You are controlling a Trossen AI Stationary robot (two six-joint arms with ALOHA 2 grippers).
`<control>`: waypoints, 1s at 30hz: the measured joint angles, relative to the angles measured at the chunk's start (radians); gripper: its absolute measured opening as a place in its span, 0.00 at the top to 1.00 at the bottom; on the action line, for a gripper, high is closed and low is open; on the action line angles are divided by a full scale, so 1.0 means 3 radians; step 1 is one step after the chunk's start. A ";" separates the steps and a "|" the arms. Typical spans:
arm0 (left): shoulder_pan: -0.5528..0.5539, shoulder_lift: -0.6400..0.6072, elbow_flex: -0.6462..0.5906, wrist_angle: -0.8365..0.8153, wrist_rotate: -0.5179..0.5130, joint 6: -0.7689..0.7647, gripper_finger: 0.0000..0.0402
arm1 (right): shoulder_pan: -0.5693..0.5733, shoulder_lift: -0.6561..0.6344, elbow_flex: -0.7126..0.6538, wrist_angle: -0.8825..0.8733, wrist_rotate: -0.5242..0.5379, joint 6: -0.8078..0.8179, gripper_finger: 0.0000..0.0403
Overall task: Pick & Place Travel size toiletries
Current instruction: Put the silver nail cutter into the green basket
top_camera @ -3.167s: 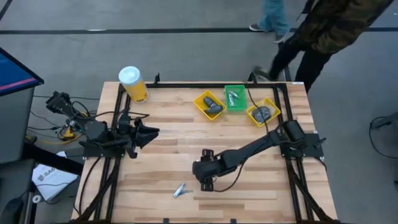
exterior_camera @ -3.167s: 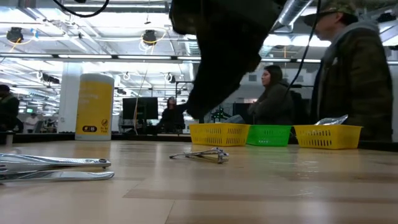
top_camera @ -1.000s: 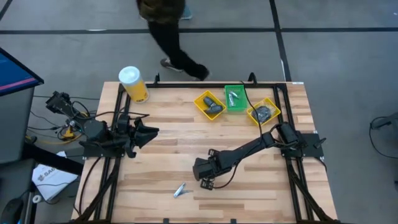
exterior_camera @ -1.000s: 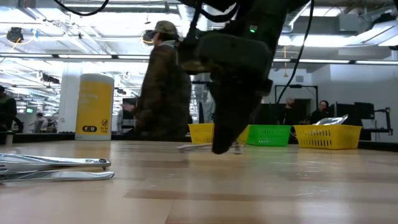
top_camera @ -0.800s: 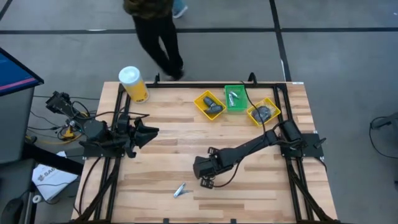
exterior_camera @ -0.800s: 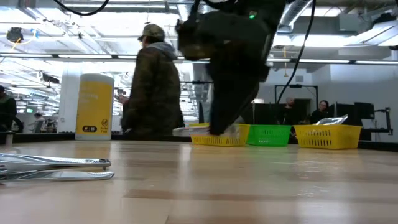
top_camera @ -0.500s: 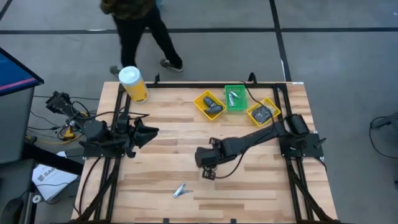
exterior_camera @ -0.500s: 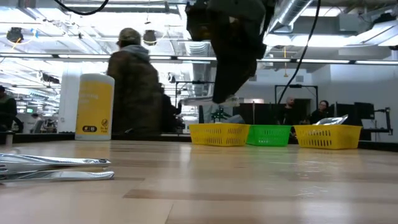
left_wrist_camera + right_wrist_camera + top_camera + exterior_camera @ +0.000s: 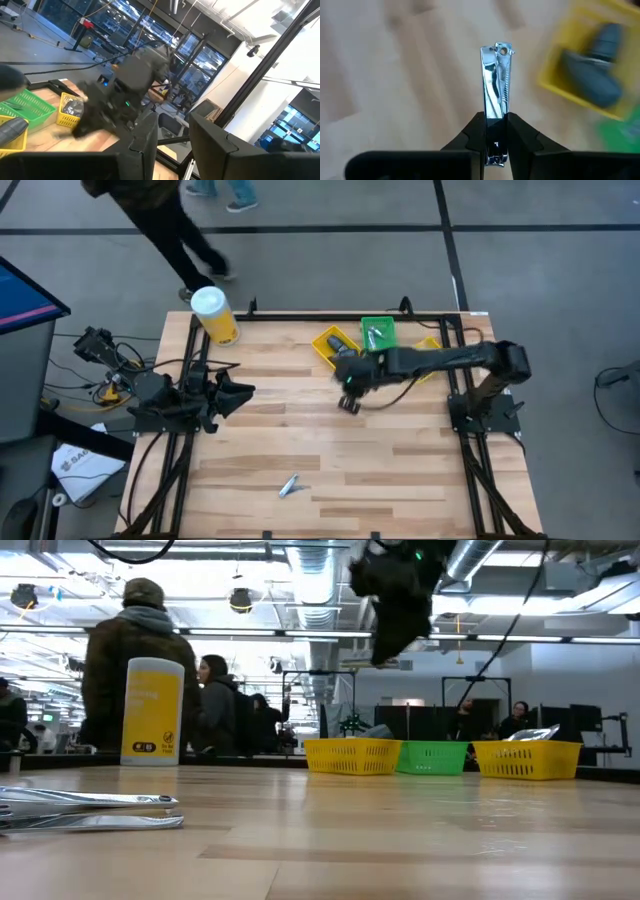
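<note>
A: Start at the left edge. What's there?

B: The left gripper (image 9: 245, 391) waits high by the table's (image 9: 270, 450) left rail. Its wrist view shows its two dark fingers (image 9: 150, 131) parted with a gap between them, holding nothing. Behind it, at the far left corner, the yellow canister (image 9: 214, 314) stands right on the table's edge.

A: Anything on the open boards?

B: One silver clipper (image 9: 290, 485) lies alone near the front edge, left of centre, well apart from everything. In the low view it sits close to the camera (image 9: 90, 810). The whole middle and front of the wood is otherwise bare, with wide room on every side of that clipper.

A: And the right arm?

B: The right gripper (image 9: 350, 402) is raised above the table, just in front of the left yellow tray (image 9: 322, 344). Its fingers (image 9: 475, 131) are clenched on the base of a second clipper (image 9: 495, 82), which sticks straight out from between them. In the low view that gripper (image 9: 385, 645) hangs high above the tray row.

A: What about the far-right edge?

B: Three trays sit in a row against the back rail: the left yellow one holding dark grey oblong pieces (image 9: 595, 77), the green tray (image 9: 378, 327) touching it, and a second yellow tray (image 9: 428, 344) mostly hidden under the arm. A person (image 9: 150, 210) walks on the floor beyond the back left corner.
</note>
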 joint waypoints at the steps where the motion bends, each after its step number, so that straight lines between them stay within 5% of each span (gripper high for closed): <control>1: -0.0001 0.0001 0.0000 -0.0001 0.0001 0.0006 0.74 | -0.0099 -0.0086 -0.0101 0.0022 0.0051 -0.0001 0.90; 8: -0.0001 0.0001 0.0000 0.0006 0.0001 0.0015 0.74 | -0.0958 -0.0458 -0.0559 0.0195 0.0170 -0.0053 0.90; 15: 0.0000 0.0001 0.0000 0.0022 0.0001 0.0013 0.74 | -0.1663 -0.0292 -0.0585 0.0258 0.0171 -0.0061 0.90; 25: 0.0001 0.0001 0.0000 0.0027 0.0001 0.0013 0.74 | -0.1985 0.0059 -0.0583 0.0222 0.0092 -0.0165 0.88; 30: -0.0001 0.0001 0.0000 0.0042 0.0001 0.0012 0.74 | -0.2018 0.0130 -0.0582 0.0195 0.0086 -0.0170 0.77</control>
